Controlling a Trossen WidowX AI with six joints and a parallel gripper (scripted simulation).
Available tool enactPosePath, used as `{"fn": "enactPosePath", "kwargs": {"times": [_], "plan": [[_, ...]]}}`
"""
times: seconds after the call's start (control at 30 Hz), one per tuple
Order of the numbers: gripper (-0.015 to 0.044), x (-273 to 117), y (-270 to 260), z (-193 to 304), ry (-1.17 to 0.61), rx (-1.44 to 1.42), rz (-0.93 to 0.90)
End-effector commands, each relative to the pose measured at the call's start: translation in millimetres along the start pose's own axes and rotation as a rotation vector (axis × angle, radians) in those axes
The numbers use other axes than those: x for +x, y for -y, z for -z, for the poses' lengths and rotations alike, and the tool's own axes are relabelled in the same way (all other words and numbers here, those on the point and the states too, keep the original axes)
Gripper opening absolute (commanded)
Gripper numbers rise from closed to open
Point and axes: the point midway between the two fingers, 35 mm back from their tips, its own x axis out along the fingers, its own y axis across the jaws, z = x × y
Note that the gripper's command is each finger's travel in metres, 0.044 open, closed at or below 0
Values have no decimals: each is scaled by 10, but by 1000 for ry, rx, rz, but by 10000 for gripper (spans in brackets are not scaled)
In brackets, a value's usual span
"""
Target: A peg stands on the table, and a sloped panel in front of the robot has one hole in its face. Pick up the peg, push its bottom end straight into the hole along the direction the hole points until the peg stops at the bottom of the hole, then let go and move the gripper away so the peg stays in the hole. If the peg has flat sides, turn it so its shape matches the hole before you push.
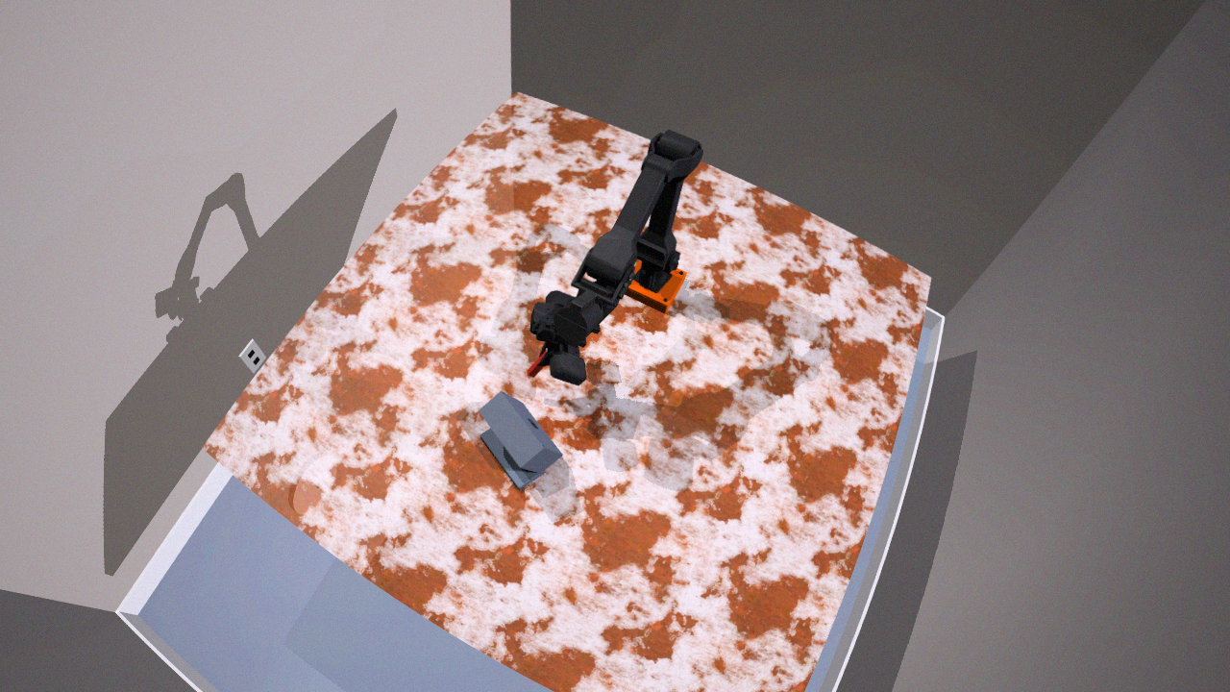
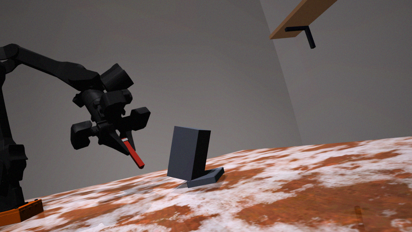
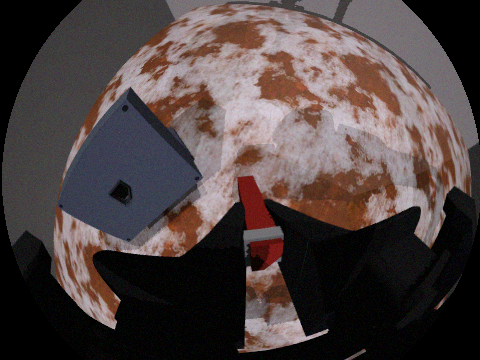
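A red flat-sided peg (image 1: pixel 536 363) (image 2: pixel 135 155) (image 3: pixel 255 205) with a grey band near its top is held tilted in the air, its free end pointing down and toward the panel side. My gripper (image 2: pixel 131 151) (image 3: pixel 252 208) is shut on the peg below the band. The blue-grey sloped panel block (image 1: pixel 520 430) (image 2: pixel 184 152) (image 3: pixel 100 160) stands on the table, apart from the peg. Its face shows one dark, angular hole (image 3: pixel 120 192) in the wrist view, left of the peg. In the exterior view the hole is hidden.
The panel's base plate (image 1: pixel 507 464) (image 2: pixel 206 178) lies on the red-and-white patterned table (image 1: pixel 704 568) (image 2: pixel 288 201). The arm's orange base (image 1: pixel 657 290) (image 2: pixel 20 212) is behind the gripper. A wooden shelf (image 2: pixel 302 18) is high on the wall in the exterior view.
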Motion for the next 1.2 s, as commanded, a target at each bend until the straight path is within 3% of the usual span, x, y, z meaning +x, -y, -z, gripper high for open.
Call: {"fn": "enactPosePath", "kwargs": {"times": [0.0, 1.17], "plan": [[0, -10, -31, 17, 25, -28, -15], [0, -142, -290, 253, 225, -243, -146]]}}
